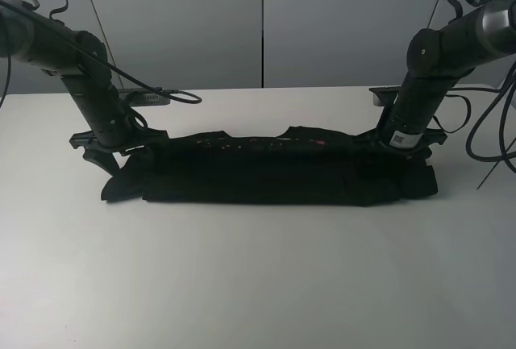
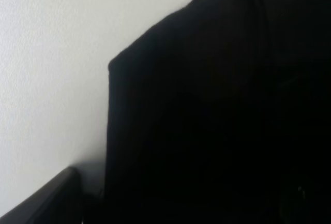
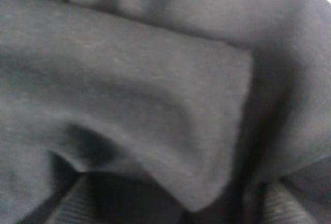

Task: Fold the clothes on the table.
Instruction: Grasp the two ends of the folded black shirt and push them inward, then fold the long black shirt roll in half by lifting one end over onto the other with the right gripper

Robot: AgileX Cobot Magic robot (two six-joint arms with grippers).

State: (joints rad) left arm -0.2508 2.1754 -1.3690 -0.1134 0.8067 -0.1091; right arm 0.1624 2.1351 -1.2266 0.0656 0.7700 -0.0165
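Observation:
A black garment (image 1: 274, 172) lies as a long, low band across the middle of the white table (image 1: 258, 284), its far edge lying on the table between both arms. My left gripper (image 1: 121, 154) is at the garment's far left corner and is wide open. My right gripper (image 1: 399, 141) is at the far right corner, partly open. In the left wrist view the black cloth (image 2: 217, 120) fills most of the frame beside bare table (image 2: 51, 53). In the right wrist view folded cloth (image 3: 145, 79) fills the frame; the jaws' finger pads show at the bottom edge.
A small red mark (image 1: 319, 143) shows on the garment's far edge. Cables (image 1: 173, 95) hang from both arms over the back of the table. A grey wall (image 1: 258, 18) stands behind the table's far edge.

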